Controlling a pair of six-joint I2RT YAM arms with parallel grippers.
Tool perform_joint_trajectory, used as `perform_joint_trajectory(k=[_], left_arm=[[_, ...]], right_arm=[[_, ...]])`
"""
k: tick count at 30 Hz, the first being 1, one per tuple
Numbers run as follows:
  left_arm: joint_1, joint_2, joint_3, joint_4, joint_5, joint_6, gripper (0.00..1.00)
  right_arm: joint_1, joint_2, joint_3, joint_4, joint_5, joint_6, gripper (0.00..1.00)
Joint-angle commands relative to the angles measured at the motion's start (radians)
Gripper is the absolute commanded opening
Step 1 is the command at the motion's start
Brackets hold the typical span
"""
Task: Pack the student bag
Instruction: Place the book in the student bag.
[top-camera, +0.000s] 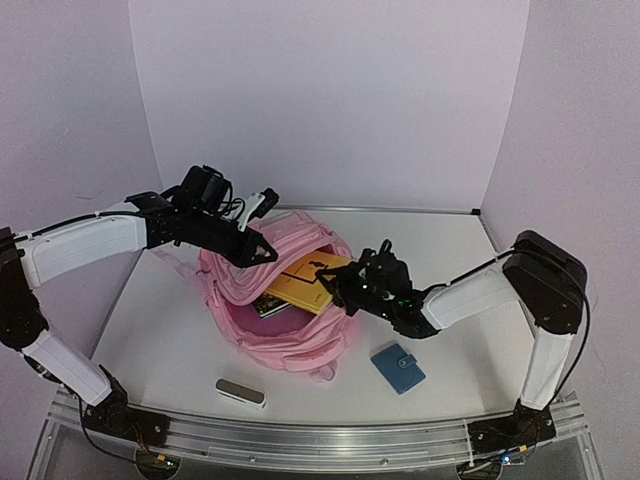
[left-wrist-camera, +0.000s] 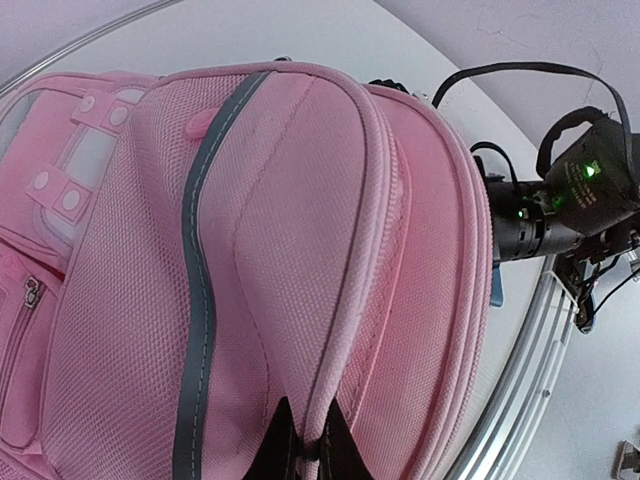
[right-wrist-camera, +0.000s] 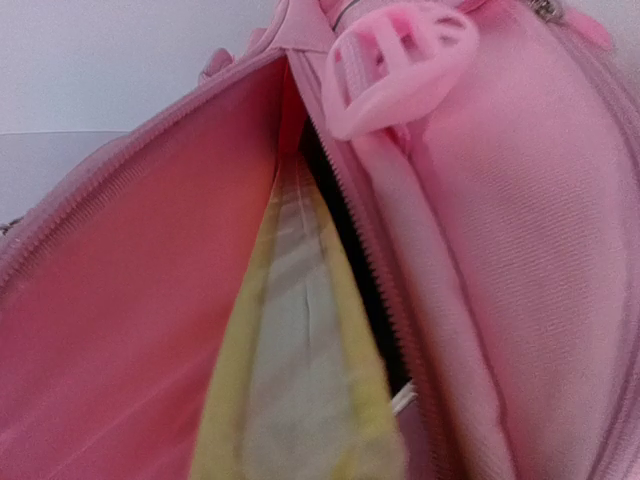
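The student bag (top-camera: 285, 338) is a pink backpack lying in the middle of the table with its main zip opening facing the front edge. My left gripper (top-camera: 263, 251) is shut on a pink piped seam of the bag (left-wrist-camera: 300, 200), with its dark fingertips (left-wrist-camera: 277, 445) pinching the fabric and holding the opening up. My right gripper (top-camera: 341, 287) is shut on a yellow book (top-camera: 306, 279) that sits halfway into the opening. In the right wrist view the book (right-wrist-camera: 300, 400) shows edge-on between the pink lining and the zip teeth, and my right fingers are hidden.
A blue wallet (top-camera: 398, 367) lies on the table right of the bag. A small grey-white case (top-camera: 240, 392) lies near the front edge. A dark item (top-camera: 268, 306) shows inside the bag under the book. White walls enclose the table.
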Motion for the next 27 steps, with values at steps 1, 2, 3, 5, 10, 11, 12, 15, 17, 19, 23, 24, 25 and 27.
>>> perform_joint_trajectory(k=[1, 2, 3, 5, 10, 11, 12, 15, 17, 19, 23, 24, 25, 27], left_arm=[[-0.010, -0.096, -0.013, 0.223, 0.064, -0.011, 0.00], [-0.010, -0.098, -0.016, 0.225, 0.061, -0.011, 0.00], [-0.011, -0.099, -0.016, 0.223, 0.057, -0.011, 0.00], [-0.010, -0.099, -0.013, 0.220, 0.052, -0.012, 0.00], [-0.010, -0.096, -0.013, 0.226, 0.074, -0.032, 0.00], [-0.010, -0.095, -0.013, 0.225, 0.079, -0.035, 0.00], [-0.010, -0.095, -0.014, 0.225, 0.082, -0.036, 0.00], [-0.011, -0.099, -0.015, 0.221, 0.076, -0.032, 0.00], [-0.010, -0.104, -0.017, 0.219, 0.068, -0.026, 0.00], [-0.010, -0.109, -0.017, 0.215, 0.058, -0.021, 0.00], [-0.010, -0.118, -0.018, 0.206, 0.036, -0.010, 0.00], [-0.010, -0.120, -0.017, 0.203, 0.031, -0.008, 0.00], [-0.011, -0.121, -0.017, 0.202, 0.026, -0.005, 0.00], [-0.010, -0.123, -0.017, 0.198, 0.016, -0.002, 0.00]], right_arm=[[0.048, 0.084, 0.109, 0.272, 0.198, 0.075, 0.00], [0.056, 0.106, 0.124, 0.274, 0.228, 0.086, 0.00], [0.064, 0.128, 0.141, 0.274, 0.254, 0.096, 0.00], [0.079, 0.162, 0.174, 0.268, 0.323, 0.106, 0.00], [0.098, 0.244, 0.333, 0.111, 0.410, 0.055, 0.01], [0.098, 0.261, 0.368, 0.069, 0.412, 0.045, 0.03], [0.098, 0.278, 0.400, 0.046, 0.411, 0.033, 0.06], [0.098, 0.301, 0.451, -0.020, 0.407, 0.019, 0.16], [0.098, 0.298, 0.462, -0.056, 0.397, 0.007, 0.23], [0.098, 0.278, 0.458, -0.086, 0.384, -0.016, 0.29], [0.098, 0.198, 0.418, -0.157, 0.376, -0.075, 0.47], [0.098, 0.172, 0.404, -0.178, 0.375, -0.092, 0.51], [0.097, 0.147, 0.389, -0.200, 0.373, -0.110, 0.55], [0.098, 0.100, 0.364, -0.237, 0.344, -0.157, 0.61]])
